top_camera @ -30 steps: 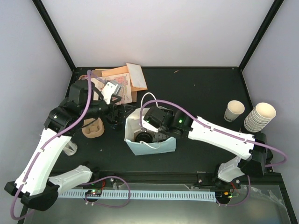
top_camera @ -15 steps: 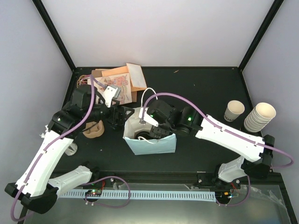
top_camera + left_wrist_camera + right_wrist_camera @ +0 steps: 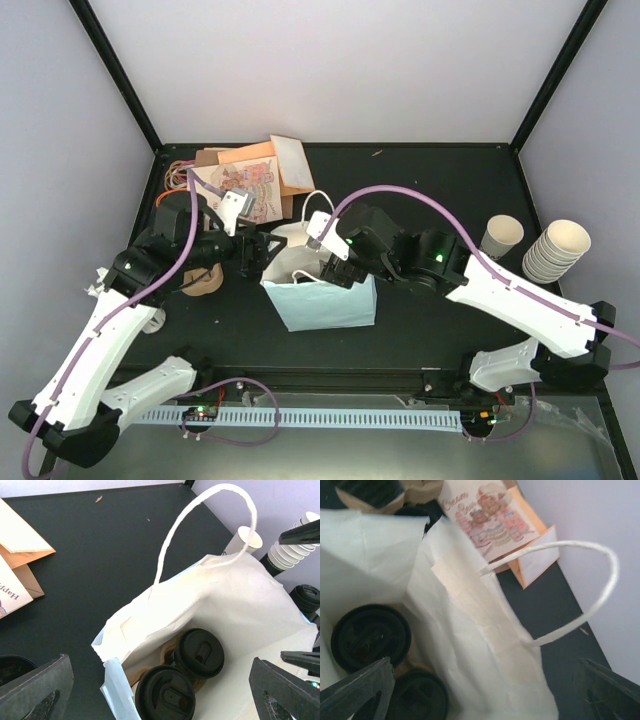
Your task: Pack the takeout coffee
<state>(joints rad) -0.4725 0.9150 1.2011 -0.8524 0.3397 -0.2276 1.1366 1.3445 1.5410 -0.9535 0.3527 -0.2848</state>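
Note:
Two takeout coffee cups, one black lid behind the other, sit side by side in a brown pulp carrier at the bottom of a white paper bag. The right wrist view shows the same lids from above the bag's far wall. My left gripper hovers open at the bag's left rim, its fingers wide on either side of the mouth. My right gripper stands open over the bag's back rim, holding nothing. A white loop handle stands up from the bag.
A brown pulp carrier lies left of the bag, under my left arm. Flat paper bags and a printed card lie at the back left. A lidless cream cup and a stack of cups stand at the right edge.
My right gripper has lifted out of the bag and stands at its rim. The bag now stands taller, its mouth still visible from above. My left gripper has shifted slightly to the front.

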